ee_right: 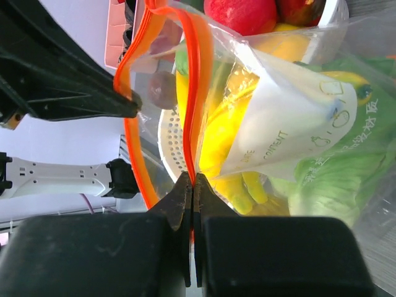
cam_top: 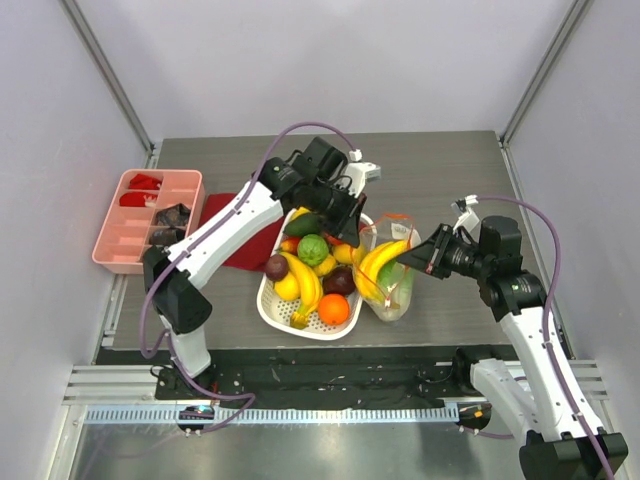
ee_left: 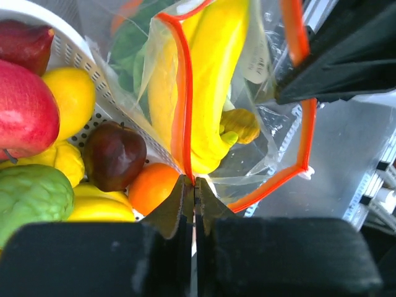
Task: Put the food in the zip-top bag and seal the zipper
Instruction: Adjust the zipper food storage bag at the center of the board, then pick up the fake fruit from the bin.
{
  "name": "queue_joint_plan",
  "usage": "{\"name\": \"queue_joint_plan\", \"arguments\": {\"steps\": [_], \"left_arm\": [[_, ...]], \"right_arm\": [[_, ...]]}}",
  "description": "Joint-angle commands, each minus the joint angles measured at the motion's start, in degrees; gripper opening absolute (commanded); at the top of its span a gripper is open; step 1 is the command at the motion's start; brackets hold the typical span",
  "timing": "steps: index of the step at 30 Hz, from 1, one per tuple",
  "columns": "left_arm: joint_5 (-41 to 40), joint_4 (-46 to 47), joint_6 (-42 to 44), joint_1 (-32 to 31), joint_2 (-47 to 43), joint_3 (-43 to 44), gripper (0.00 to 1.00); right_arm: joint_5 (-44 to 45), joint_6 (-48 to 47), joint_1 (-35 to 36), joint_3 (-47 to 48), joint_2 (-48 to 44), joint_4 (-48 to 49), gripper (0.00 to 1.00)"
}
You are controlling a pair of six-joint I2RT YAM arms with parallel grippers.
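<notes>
A clear crinkly plastic zip-top bag [cam_top: 392,295] stands just right of a white perforated plastic basket [cam_top: 268,300], pressed against its rim. Inside the bag lie a bunch of yellow toy bananas [ee_left: 213,93] and a pale-green leafy toy cabbage [ee_right: 334,185], behind a white paper label [ee_right: 291,124]. The left gripper [ee_left: 193,185] is pinched closed on the red-orange zipper strip [ee_left: 184,105] at the basket side. The right gripper [ee_right: 193,182] is clamped on the same strip at the opposite side, so the mouth gapes. The basket holds a second banana bunch [cam_top: 303,285], an orange toy fruit [cam_top: 333,308], a green bumpy fruit [cam_top: 313,249], a dark purple fruit [cam_top: 340,281] and a red apple [ee_left: 25,111]. A pink compartmented plastic tray [cam_top: 115,258], well to the left, holds red pieces [cam_top: 145,183] and dark pieces [cam_top: 172,214]. A dark red cloth [cam_top: 245,252] lies beside the basket's left edge.
</notes>
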Motion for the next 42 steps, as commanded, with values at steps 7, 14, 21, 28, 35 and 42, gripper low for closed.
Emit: {"name": "queue_joint_plan", "arguments": {"steps": [7, 14, 21, 28, 35, 42], "left_arm": [[4.4, -1.9, 9.5, 9.4, -12.5, -5.9, 1.0], [-2.8, -1.4, 25.1, 19.2, -24.3, -24.0, 1.0], [-11.7, 2.8, 25.9, 20.4, -25.8, -34.4, 0.99], [-14.1, 7.3, 20.1, 19.9, -23.5, -36.7, 0.95], [-15.0, 8.8, 17.6, 17.0, -20.1, -36.6, 0.88], [-15.4, 9.9, 14.9, 14.9, -20.0, -39.0, 0.78]], "right_arm": [[1.3, -2.0, 0.3, 1.3, -0.1, 1.4, 0.01], [1.1, -2.5, 0.3, 1.1, 0.0, 1.0, 0.01], [1.2, -2.5, 0.3, 1.3, 0.1, 0.9, 0.01], [1.2, -2.4, 0.3, 1.6, 0.5, 0.9, 0.01], [1.5, -2.8, 0.4, 2.2, 0.9, 0.5, 0.01], [1.7, -3.2, 0.4, 2.4, 0.8, -0.2, 0.01]]}}
